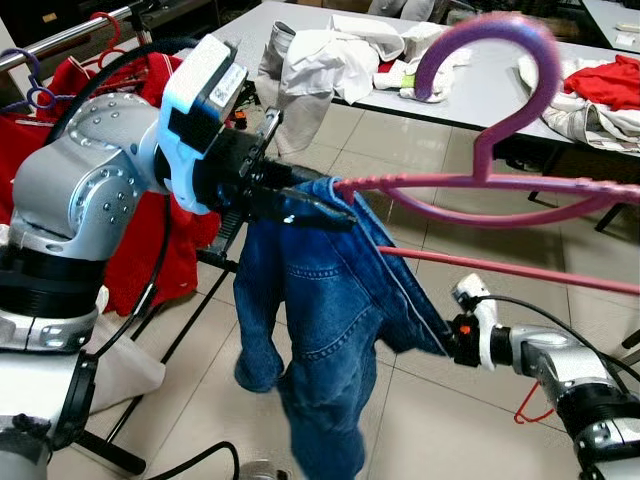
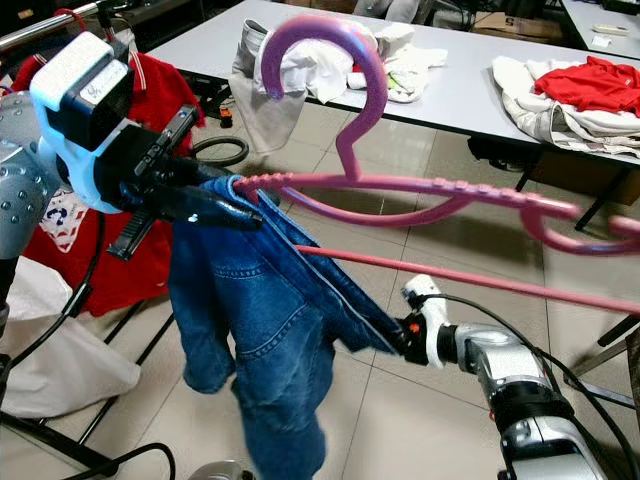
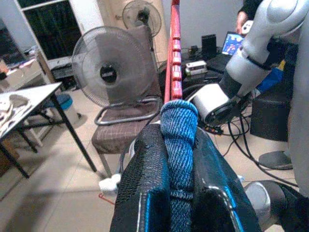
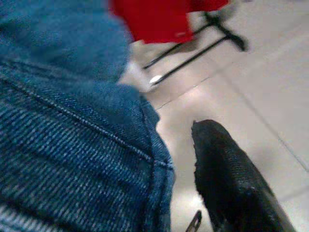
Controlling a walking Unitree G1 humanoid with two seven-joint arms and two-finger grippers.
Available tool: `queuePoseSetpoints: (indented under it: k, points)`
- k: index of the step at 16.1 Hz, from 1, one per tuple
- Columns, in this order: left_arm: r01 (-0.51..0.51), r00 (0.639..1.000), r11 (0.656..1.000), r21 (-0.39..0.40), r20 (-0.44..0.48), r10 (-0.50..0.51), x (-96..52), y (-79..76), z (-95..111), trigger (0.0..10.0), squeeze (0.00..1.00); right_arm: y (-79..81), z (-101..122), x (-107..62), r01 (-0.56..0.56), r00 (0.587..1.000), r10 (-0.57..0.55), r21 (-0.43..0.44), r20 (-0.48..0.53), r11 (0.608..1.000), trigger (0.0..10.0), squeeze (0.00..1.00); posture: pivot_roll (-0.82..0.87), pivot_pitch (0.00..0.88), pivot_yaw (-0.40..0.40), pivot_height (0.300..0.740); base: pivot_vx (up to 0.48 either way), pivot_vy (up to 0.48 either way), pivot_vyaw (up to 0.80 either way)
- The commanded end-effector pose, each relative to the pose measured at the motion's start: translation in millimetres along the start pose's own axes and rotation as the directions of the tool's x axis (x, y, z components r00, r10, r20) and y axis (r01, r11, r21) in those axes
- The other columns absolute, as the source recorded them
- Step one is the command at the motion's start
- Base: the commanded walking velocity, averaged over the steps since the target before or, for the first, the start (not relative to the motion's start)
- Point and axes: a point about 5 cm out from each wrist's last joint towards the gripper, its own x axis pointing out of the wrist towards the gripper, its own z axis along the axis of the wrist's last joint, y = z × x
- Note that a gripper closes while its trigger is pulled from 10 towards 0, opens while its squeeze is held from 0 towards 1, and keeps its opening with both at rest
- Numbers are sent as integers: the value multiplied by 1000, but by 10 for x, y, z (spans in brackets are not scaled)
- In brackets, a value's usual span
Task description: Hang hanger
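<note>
While a red garment (image 1: 150, 250) hangs from a metal clothes rail (image 1: 60, 38) at the far left, beside a white cloth (image 1: 125, 365) slumped on the tiled floor (image 1: 440, 410), the silver left arm (image 1: 80, 180) reaches forward and its left gripper (image 1: 318, 208) is clamped on the waistband of a pair of blue denim jeans (image 1: 320, 320). From the left wrist, the two black fingers (image 3: 145, 193) press against either side of a rolled edge of denim, with the pink bar running straight away above it. The jeans hang with one end of a pink plastic hanger (image 1: 500, 190) inside the waistband, their legs dangling toward the floor and not reaching it. This hanger is up in the air in front of the robot, apart from the rail, its purple-pink hook (image 1: 490, 60) curling upward and its notched shoulder bar stretching off to the right. Behind it stands a long grey table (image 1: 500, 95) strewn with white clothes (image 1: 340, 55) and a red piece of clothing (image 1: 605, 80). Lower right, the right gripper (image 1: 447, 335) meets the far corner of the jeans' waistband; its wrist camera has denim close against one black finger (image 4: 231, 188), but I cannot tell whether those fingers are closed on the fabric. A small red hanger (image 1: 532, 405) lies on the floor beneath the right arm (image 1: 570, 380).
</note>
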Motion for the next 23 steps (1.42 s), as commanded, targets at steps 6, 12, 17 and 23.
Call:
queuePoseSetpoints:
  k: [6,12,17,23]
  points:
    - [-116,993,992,54,-30,117,-179,-40,-50,0,0,-221,-79,-225,202,964,-230,197,132,959,0,0,117,39,-17,740,0,0,0]
    - [-296,920,953,67,-247,303,-275,-100,-525,0,0,-275,146,-482,252,882,-337,275,330,928,0,0,107,40,-12,740,0,0,0]
    - [-402,819,915,42,-430,380,-228,-283,-1132,0,0,-143,584,-765,206,787,-368,351,495,913,0,0,81,44,-6,740,0,0,0]
    - [-550,656,821,154,-528,539,-256,-228,-1416,0,0,53,608,-749,187,811,-351,361,468,914,0,0,70,45,-8,740,0,0,0]
